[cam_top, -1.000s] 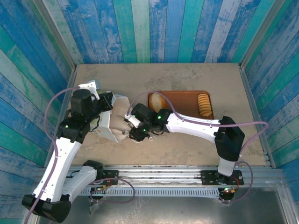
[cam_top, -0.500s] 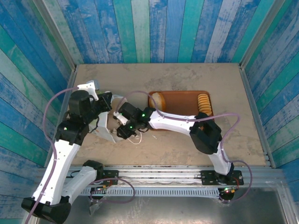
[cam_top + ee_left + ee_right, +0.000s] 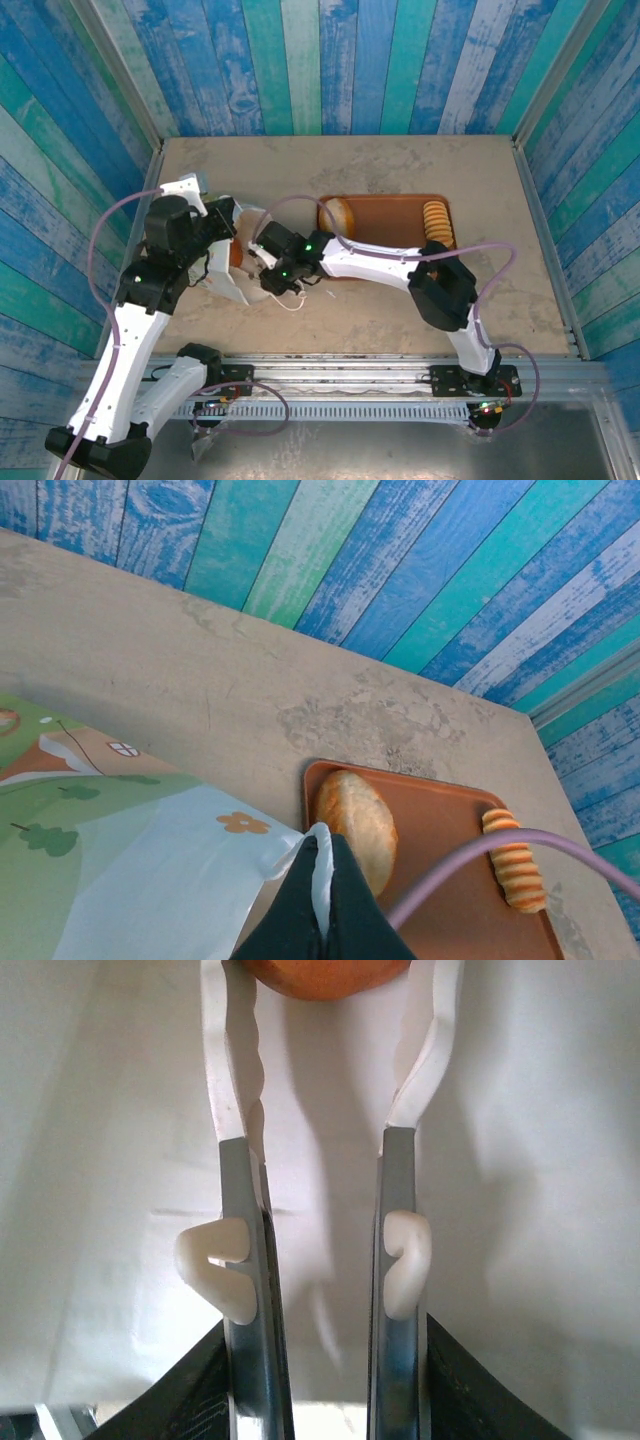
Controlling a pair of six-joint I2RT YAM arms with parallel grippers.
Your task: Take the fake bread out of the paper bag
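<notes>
At the left side of the tabletop (image 3: 400, 310), the paper bag (image 3: 225, 285) lies tipped over with its mouth turned right, toward the brown tray (image 3: 385, 215). The left pincer (image 3: 228, 225) is at the bag's far upper rim. In the left wrist view, this pincer (image 3: 322, 855) is clenched, its dark fingers pressed together on a fold of the bag's white edge. The bag's green-and-orange printed side (image 3: 100, 850) spreads out to the left of the fingers.

The right pincer (image 3: 258, 272) reaches into the bag's mouth from the right. In the right wrist view, white paper surrounds this pincer (image 3: 330, 990). Its two pale fingertips sit just short of a rounded orange-brown bun (image 3: 325, 972) deep inside the bag, part open, with nothing between them.

On the tray, a pale oval loaf (image 3: 338, 212) rests at the left end. A ridged roll (image 3: 436, 225) sits at the right end, well apart from the loaf. A white cord loop (image 3: 295, 300) trails onto the tabletop just near the bag's mouth.
</notes>
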